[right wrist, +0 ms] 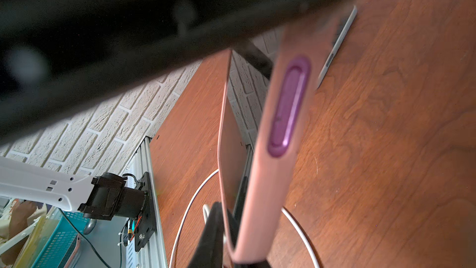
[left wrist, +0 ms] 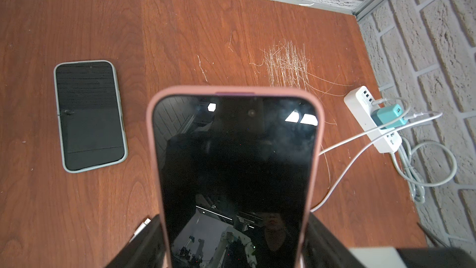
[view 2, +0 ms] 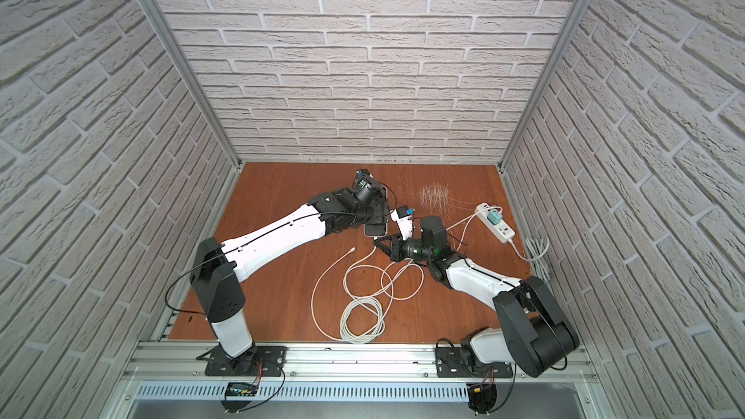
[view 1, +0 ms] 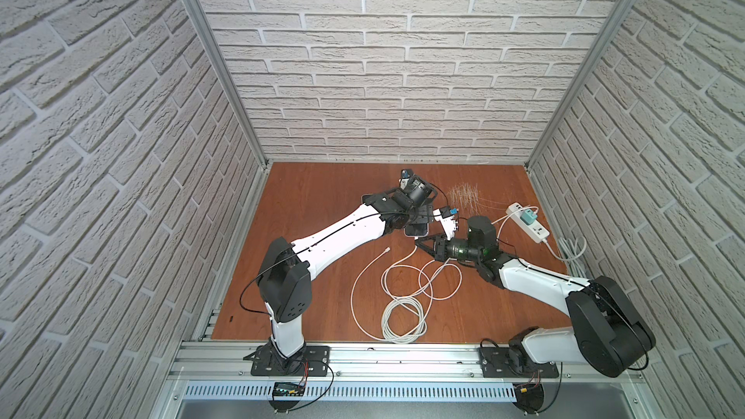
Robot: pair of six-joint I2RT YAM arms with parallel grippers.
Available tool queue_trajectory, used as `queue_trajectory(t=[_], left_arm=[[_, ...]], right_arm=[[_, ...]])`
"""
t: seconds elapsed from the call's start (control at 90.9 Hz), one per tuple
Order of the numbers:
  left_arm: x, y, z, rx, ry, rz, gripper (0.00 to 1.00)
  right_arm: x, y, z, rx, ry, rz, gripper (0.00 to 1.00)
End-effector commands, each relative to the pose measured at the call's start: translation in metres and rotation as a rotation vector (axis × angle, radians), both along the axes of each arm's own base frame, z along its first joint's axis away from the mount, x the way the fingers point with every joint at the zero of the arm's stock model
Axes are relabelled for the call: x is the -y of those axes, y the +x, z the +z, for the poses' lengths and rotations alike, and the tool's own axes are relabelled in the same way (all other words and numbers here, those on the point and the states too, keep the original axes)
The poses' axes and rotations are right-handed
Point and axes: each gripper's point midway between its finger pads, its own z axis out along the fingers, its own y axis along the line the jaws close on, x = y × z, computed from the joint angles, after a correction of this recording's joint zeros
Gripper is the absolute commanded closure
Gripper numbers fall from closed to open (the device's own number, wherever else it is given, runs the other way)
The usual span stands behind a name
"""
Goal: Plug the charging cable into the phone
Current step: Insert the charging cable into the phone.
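While the left jaws clamped the phone [left wrist: 234,166] above the counter [left wrist: 180,34], the right jaws pinched the cable [view 1: 400,339] beside it; a skewed push might twist the phone loose.

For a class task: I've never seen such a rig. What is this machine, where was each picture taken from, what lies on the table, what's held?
Two robot arms stand at a table. Two pictures look down from overhead; two come from cameras on the arms' wrists. The left claw holds a pink-cased phone. The right claw is shut beside it; a white cable reaches its tips. On the table lie a grey-cased phone, white cables and a power strip with a teal charger.
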Motion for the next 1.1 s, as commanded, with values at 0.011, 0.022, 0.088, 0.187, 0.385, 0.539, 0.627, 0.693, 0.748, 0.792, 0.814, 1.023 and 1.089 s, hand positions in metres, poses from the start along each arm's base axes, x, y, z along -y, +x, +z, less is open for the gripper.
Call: queue_trajectory(t=[0.011,0.022,0.088,0.187,0.385,0.539,0.627,0.693,0.748,0.792,0.814,1.023,1.089], left_arm=[[-0.008,-0.050,-0.055,-0.221,0.159,-0.101,0.94],[-0.007,-0.050,-0.054,-0.220,0.157,-0.102,0.95],[-0.007,-0.050,-0.055,-0.222,0.158,-0.104,0.94],[-0.006,-0.051,-0.058,-0.231,0.166,-0.113,0.95],[-0.006,-0.050,-0.058,-0.229,0.169,-0.117,0.95],[-0.009,-0.042,-0.053,-0.222,0.164,-0.099,0.95],[-0.012,-0.033,-0.049,-0.212,0.157,-0.085,0.95],[-0.015,-0.027,-0.047,-0.212,0.152,-0.073,0.95],[-0.016,-0.023,-0.047,-0.212,0.151,-0.068,0.94],[-0.017,-0.020,-0.047,-0.213,0.150,-0.062,0.94],[-0.018,-0.019,-0.047,-0.214,0.147,-0.060,0.94],[-0.024,-0.004,-0.045,-0.208,0.142,-0.033,0.94],[-0.028,0.003,-0.041,-0.203,0.132,-0.020,0.93]], right_arm=[[0.007,0.036,0.094,0.338,0.133,-0.122,0.97],[0.007,0.036,0.094,0.339,0.134,-0.122,0.97],[0.008,0.036,0.095,0.340,0.133,-0.128,0.97],[0.008,0.037,0.095,0.340,0.134,-0.130,0.97],[0.007,0.040,0.094,0.339,0.133,-0.134,0.97],[0.007,0.039,0.090,0.337,0.123,-0.124,0.97],[0.006,0.038,0.086,0.330,0.110,-0.117,0.97],[0.007,0.037,0.085,0.329,0.105,-0.116,0.97],[0.007,0.037,0.084,0.327,0.102,-0.115,0.97],[0.007,0.038,0.084,0.328,0.099,-0.117,0.96],[0.007,0.038,0.084,0.327,0.098,-0.117,0.96],[0.006,0.040,0.078,0.310,0.083,-0.114,0.93],[0.005,0.039,0.074,0.300,0.075,-0.110,0.91]])
